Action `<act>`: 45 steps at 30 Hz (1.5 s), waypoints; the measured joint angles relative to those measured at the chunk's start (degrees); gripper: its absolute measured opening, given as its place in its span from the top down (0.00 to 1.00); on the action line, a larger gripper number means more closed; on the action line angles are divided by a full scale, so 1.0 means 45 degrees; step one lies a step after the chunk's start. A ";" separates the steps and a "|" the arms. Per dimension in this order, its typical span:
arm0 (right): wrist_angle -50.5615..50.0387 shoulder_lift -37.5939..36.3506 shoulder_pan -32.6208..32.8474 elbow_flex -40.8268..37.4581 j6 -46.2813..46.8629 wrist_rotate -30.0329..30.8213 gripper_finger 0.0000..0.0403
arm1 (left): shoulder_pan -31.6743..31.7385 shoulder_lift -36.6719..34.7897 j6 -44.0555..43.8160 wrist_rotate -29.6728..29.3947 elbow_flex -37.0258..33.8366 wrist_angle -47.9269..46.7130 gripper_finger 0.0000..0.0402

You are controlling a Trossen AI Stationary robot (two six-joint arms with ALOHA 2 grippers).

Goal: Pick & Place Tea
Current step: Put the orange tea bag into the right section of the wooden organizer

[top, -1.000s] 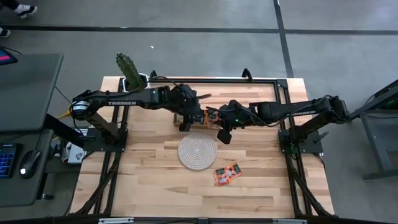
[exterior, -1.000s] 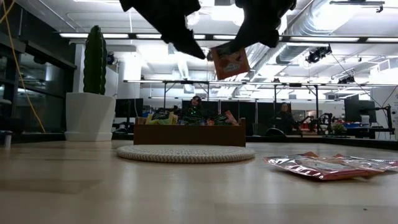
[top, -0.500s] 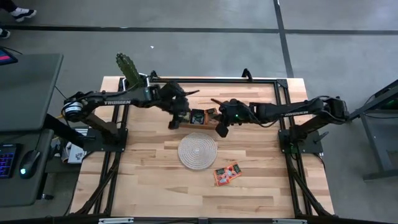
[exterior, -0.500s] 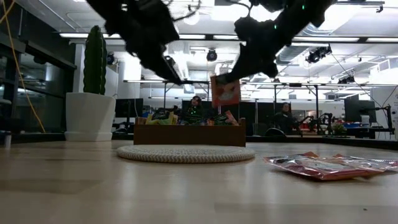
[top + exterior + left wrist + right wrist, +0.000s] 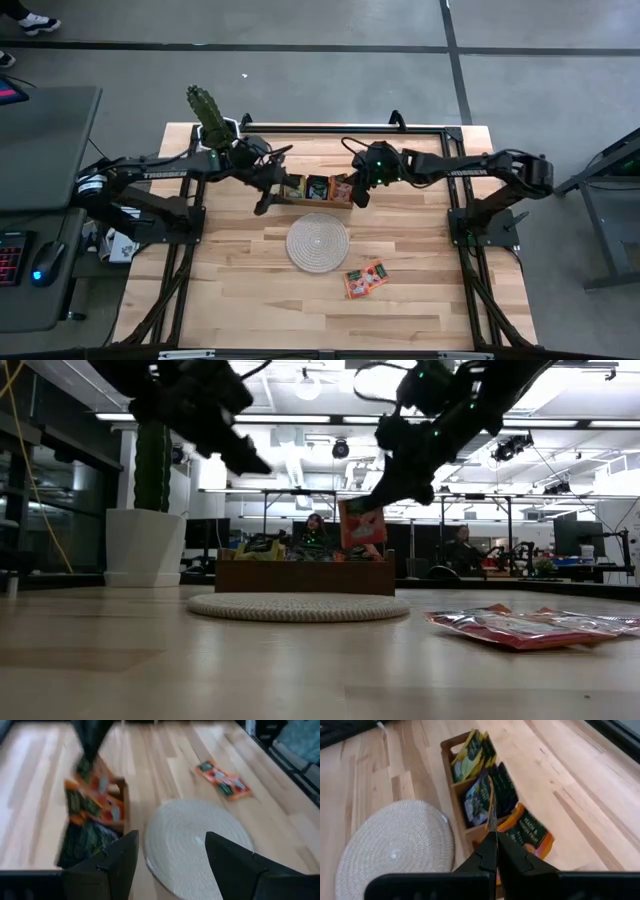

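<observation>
Against the earlier pictures, the left gripper (image 5: 264,205) is now drawn back to the left of the wooden tray (image 5: 317,203), where it had been over the tray's left end, and its fingers (image 5: 114,865) are spread with nothing between them. The right gripper (image 5: 357,196) has been brought lower, to the right end of the tray, where it had been beyond the tray's mat-side edge. It is clenched on an orange-red tea sachet (image 5: 361,523), held upright on edge just over the tray's right compartment; in the right wrist view only the sachet's thin edge (image 5: 491,810) is seen.

The tray is brown wood with three compartments: yellow-green sachets (image 5: 468,756) are stacked in the left one, dark ones (image 5: 490,790) in the middle, and orange-red ones (image 5: 525,830) in the right. In front of the tray a round pale woven mat (image 5: 318,243) with a coiled texture is laid flat. Beyond the mat from the tray, two loose orange-red sachets (image 5: 366,279) are lying flat and overlapping on the light wooden table (image 5: 240,300).

The left wrist view is blurred, so the sachets there are hard to make out.
</observation>
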 joint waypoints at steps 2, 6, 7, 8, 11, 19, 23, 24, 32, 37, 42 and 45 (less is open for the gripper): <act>0.0236 0.0275 -0.0196 0.0005 -0.0092 -0.0195 1.00 | -0.0011 -0.0387 -0.0042 0.0041 -0.0139 -0.0169 0.43; 0.0643 0.0840 -0.0346 0.0005 -0.0308 -0.0470 1.00 | -0.0010 -0.1030 -0.0377 0.0043 -0.0273 -0.0126 0.43; 0.0627 0.0958 -0.0357 0.0005 -0.0329 -0.0522 1.00 | -0.0007 -0.1127 -0.0433 0.0034 -0.0275 -0.0135 0.43; 0.0629 0.1043 -0.0357 0.0005 -0.0329 -0.0532 1.00 | -0.0006 -0.1229 -0.0517 0.0031 -0.0275 -0.0137 0.43; 0.0483 0.1312 -0.0357 0.0005 -0.0351 -0.0545 1.00 | -0.0011 -0.1593 -0.0650 0.0026 -0.0275 -0.0151 0.43; 0.0553 0.1561 -0.0362 0.0005 -0.0372 -0.0700 1.00 | -0.0011 -0.1803 -0.0702 0.0002 -0.0270 -0.0195 0.43; 0.0514 0.1561 -0.0362 0.0005 -0.0360 -0.1094 0.97 | -0.0011 -0.1803 -0.0702 0.0007 -0.0270 -0.0205 0.43; 0.0508 0.1561 -0.0359 0.0005 -0.0361 -0.1090 0.96 | -0.0011 -0.1803 -0.0707 0.0007 -0.0270 -0.0205 0.43; 0.0426 0.1561 -0.0362 0.0006 -0.0242 -0.0833 0.78 | -0.0011 -0.1798 -0.0707 0.0013 -0.0270 -0.0442 0.43; 0.0416 0.1436 -0.0357 0.0005 0.0142 -0.0840 0.63 | -0.0011 -0.1798 -0.0770 0.0104 -0.0270 -0.0486 0.43; 0.0123 0.0694 -0.0357 0.0010 0.0935 -0.0725 0.56 | -0.0158 -0.1794 -0.1056 0.0216 -0.0270 -0.0395 0.43; -0.0553 -0.0152 -0.0289 0.0010 0.1389 -0.0188 0.56 | -0.0611 -0.1791 -0.1057 -0.0024 -0.0270 -0.0396 0.43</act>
